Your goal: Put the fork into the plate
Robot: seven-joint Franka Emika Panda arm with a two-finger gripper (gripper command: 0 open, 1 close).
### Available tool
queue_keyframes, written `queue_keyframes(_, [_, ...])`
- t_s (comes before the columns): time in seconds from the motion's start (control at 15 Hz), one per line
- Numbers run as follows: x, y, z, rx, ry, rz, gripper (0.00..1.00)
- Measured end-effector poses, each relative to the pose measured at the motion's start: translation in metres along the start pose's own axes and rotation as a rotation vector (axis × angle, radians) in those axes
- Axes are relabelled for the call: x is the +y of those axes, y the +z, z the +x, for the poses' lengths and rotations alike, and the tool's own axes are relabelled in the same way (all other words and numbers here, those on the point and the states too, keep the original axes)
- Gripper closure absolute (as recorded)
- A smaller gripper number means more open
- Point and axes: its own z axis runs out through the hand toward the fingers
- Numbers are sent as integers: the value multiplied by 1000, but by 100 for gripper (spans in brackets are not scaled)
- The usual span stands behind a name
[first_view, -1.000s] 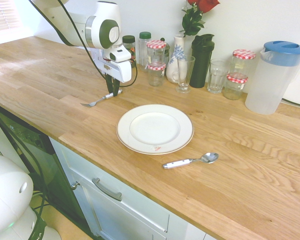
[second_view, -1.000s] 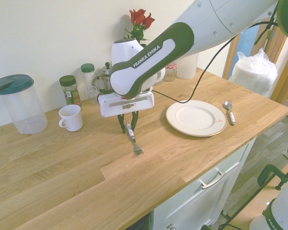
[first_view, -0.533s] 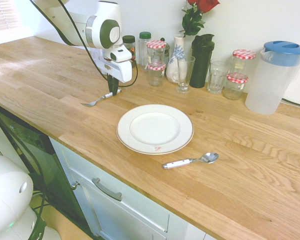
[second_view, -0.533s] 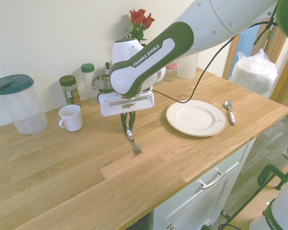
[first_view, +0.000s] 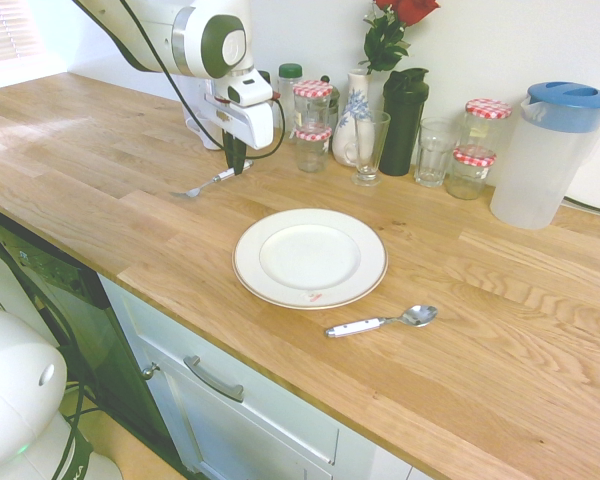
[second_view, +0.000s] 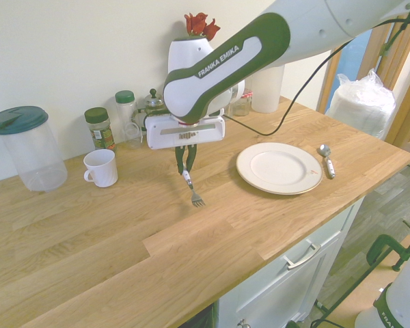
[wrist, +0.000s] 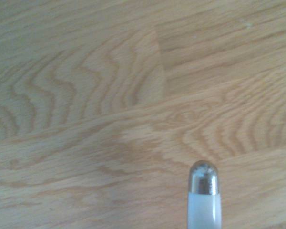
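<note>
arm: over counter | gripper point(second_view: 186, 168): pointing straight down | fingers: clamped together

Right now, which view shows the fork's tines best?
The second exterior view: the fork hangs tines-down from the shut gripper, clear of the worktop. The first exterior view shows it thin and tilted, tines hard to make out. The wrist view shows only its handle end.

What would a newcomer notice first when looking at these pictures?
Probably the big white and green arm over the wooden counter, its gripper shut on the fork, which hangs tines-down, clear of the wood. Next, the empty white plate near the counter's front edge, with a spoon beside it.
</note>
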Motion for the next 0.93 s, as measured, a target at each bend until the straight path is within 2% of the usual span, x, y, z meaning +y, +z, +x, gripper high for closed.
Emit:
queue_keyframes(0.33, [57, -10, 44, -9, 75, -1, 100])
queue_keyframes(0.67, [119, -30, 93, -15, 155, 39, 100])
queue_keyframes(0.93, [156, -10, 122, -48, 210, 28, 100])
